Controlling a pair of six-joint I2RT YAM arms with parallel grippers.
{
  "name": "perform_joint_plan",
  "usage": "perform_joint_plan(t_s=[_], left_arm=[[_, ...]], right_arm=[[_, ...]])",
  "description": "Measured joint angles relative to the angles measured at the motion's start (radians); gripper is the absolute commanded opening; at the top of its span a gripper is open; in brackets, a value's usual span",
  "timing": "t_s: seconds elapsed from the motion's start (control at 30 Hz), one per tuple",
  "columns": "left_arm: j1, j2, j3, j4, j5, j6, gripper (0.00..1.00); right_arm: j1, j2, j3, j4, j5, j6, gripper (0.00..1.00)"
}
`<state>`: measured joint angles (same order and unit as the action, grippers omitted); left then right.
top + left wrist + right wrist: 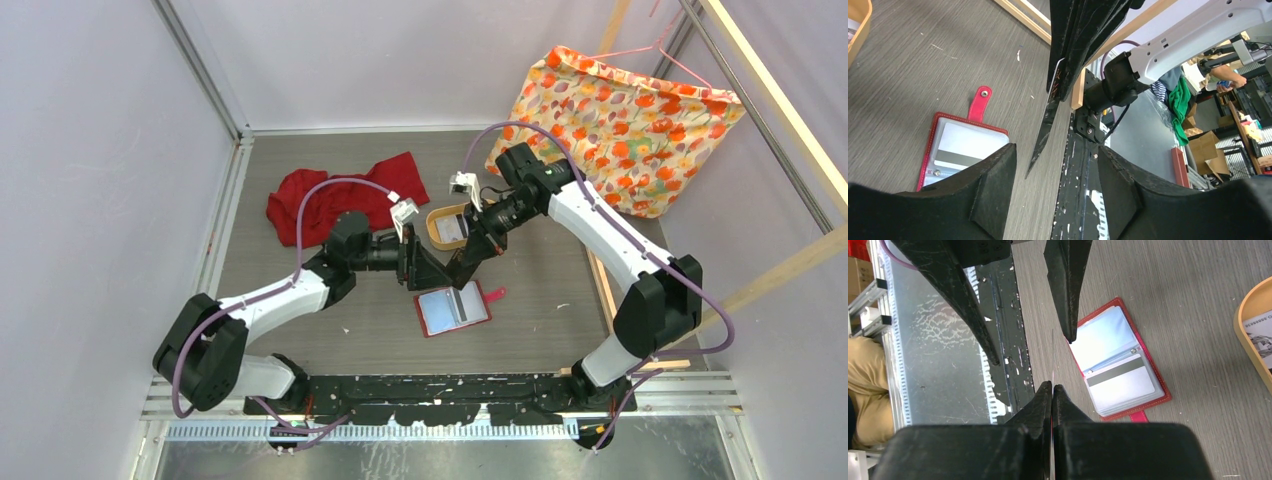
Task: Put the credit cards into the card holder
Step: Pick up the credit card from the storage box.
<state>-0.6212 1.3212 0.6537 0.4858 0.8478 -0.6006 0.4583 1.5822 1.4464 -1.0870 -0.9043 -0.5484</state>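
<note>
Overhead view: both of your arms fold inward from their bases, forearms angled toward the middle, so that the left gripper (418,272) and right gripper (466,268) meet tip to tip above the table (330,320). They are just beyond the open card holder (452,308), which lies flat in front of the oval wooden tray (447,226). I read this as a hand-over staged close to the holder, so the card has little way to travel. The red cloth (345,195) and floral bag (625,120) lie well apart and play no part.

Left wrist view: your left fingers (993,185) stand spread, one on each side of a credit card (1045,131) that hangs edge-on from the right gripper above. I can see no pad touching it. The holder lies below and to the left.

Right wrist view: your right jaws are pressed together, pinching one edge of the card (it shows only as a thin line). This presents its flat faces to the left fingers. A striped card (1120,382) already sits in a clear pocket of the holder.

Judgement: this is a re-grip, and insertion has not yet begun. A skewed closure by the left gripper could twist the card.
</note>
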Motion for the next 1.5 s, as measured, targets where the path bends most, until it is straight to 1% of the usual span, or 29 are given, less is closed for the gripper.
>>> perform_joint_plan(t_s=[0.07,0.13,0.2,0.33,0.37,0.43,0.47,0.5,0.57,0.6,0.63,0.67,0.7,0.83,0.93,1.0,1.1,1.17,1.2,1.23,1.3,1.37,1.43,1.5], left_arm=[[-0.003,0.000,-0.003,0.002,-0.002,0.007,0.54],[-0.007,0.000,-0.006,0.007,-0.002,0.010,0.44],[-0.010,0.001,-0.008,0.016,-0.002,0.011,0.40],[-0.019,0.020,-0.008,0.044,0.005,0.012,0.36],[-0.020,0.027,-0.008,0.047,0.006,0.011,0.31],[-0.024,0.042,-0.008,0.052,0.010,0.010,0.13],[-0.026,0.049,-0.008,0.056,0.012,0.010,0.04],[-0.027,0.055,-0.007,0.059,0.016,0.008,0.01],[-0.027,0.067,-0.007,0.071,0.029,0.002,0.00],[-0.028,0.071,-0.007,0.082,0.038,-0.003,0.00],[-0.028,0.071,-0.007,0.092,0.041,-0.010,0.00],[-0.029,0.071,-0.009,0.106,0.042,-0.019,0.00],[-0.030,0.069,-0.016,0.122,0.041,-0.027,0.00],[-0.031,0.018,-0.126,0.203,0.007,-0.088,0.00],[-0.034,-0.035,-0.233,0.266,-0.047,-0.162,0.00],[-0.038,-0.082,-0.326,0.330,-0.123,-0.224,0.00],[-0.050,-0.134,-0.416,0.397,-0.247,-0.306,0.00],[-0.063,-0.162,-0.440,0.430,-0.340,-0.359,0.00],[-0.074,-0.171,-0.444,0.458,-0.399,-0.388,0.00],[-0.080,-0.175,-0.444,0.478,-0.436,-0.400,0.00],[-0.097,-0.181,-0.446,0.536,-0.528,-0.438,0.00],[-0.114,-0.184,-0.447,0.582,-0.614,-0.462,0.00],[-0.132,-0.184,-0.447,0.608,-0.676,-0.474,0.00],[-0.152,-0.179,-0.447,0.637,-0.730,-0.487,0.00]], right_arm=[[0.000,0.002,0.000,-0.002,-0.008,0.000,0.02],[0.000,0.003,0.000,-0.003,-0.014,-0.001,0.02],[0.000,0.003,0.000,-0.004,-0.018,-0.001,0.02],[0.000,0.003,0.000,-0.011,-0.030,-0.003,0.02],[0.000,0.003,0.000,-0.011,-0.032,-0.003,0.02],[0.000,0.004,0.000,-0.012,-0.039,-0.003,0.03],[0.000,0.005,0.000,-0.012,-0.042,-0.003,0.05],[0.000,0.006,0.000,-0.014,-0.044,-0.003,0.12],[0.000,0.006,0.000,-0.015,-0.048,-0.002,0.38],[0.000,0.006,-0.002,-0.010,-0.047,0.001,0.53],[0.000,0.006,-0.004,-0.005,-0.048,0.009,0.81],[0.000,0.006,-0.008,0.005,-0.046,0.014,0.97],[0.000,0.004,-0.012,0.013,-0.039,0.030,0.99],[-0.013,-0.037,-0.042,0.068,0.030,0.080,1.00],[-0.069,-0.151,-0.090,0.141,0.053,0.135,1.00],[-0.119,-0.253,-0.144,0.212,0.042,0.188,1.00],[-0.174,-0.373,-0.249,0.358,-0.056,0.336,1.00],[-0.175,-0.410,-0.381,0.583,-0.163,0.526,0.99],[-0.171,-0.409,-0.463,0.722,-0.204,0.632,0.98],[-0.167,-0.403,-0.501,0.784,-0.220,0.684,0.98],[-0.157,-0.338,-0.572,0.901,-0.224,0.797,0.94],[-0.145,-0.291,-0.611,0.980,-0.212,0.888,0.89],[-0.134,-0.277,-0.633,1.064,-0.198,0.978,0.83],[-0.111,-0.275,-0.638,1.169,-0.188,1.070,0.80]])
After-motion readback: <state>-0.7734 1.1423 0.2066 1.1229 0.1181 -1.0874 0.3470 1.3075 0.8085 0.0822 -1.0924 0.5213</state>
